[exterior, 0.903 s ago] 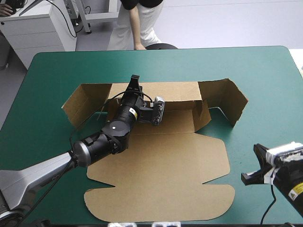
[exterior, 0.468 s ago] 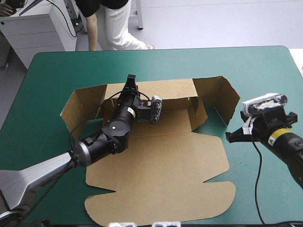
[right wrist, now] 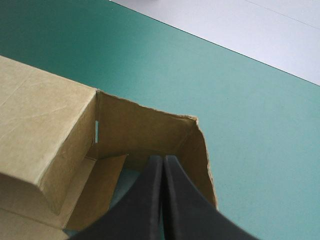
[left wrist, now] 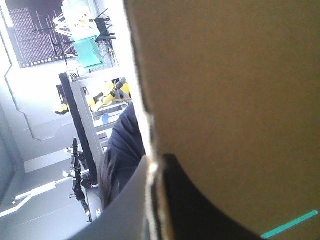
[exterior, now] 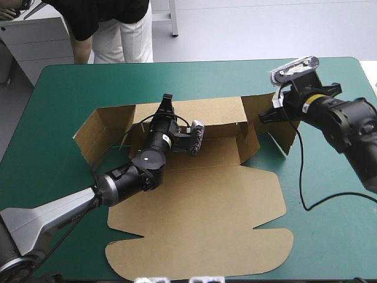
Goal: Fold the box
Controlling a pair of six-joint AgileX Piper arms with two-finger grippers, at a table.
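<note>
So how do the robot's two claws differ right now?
The left gripper is clamped on the raised back wall of the box, board between its fingers; the right gripper is shut on nothing. The left reaches over the box's middle; the right is at its right end flap. Both have black fingers.

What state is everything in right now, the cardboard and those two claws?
box: partly folded, far wall and end flaps raised, the near part flat on the table.
left gripper: shut on the box's far wall.
right gripper: shut, holding nothing, at the right end flaps.
</note>
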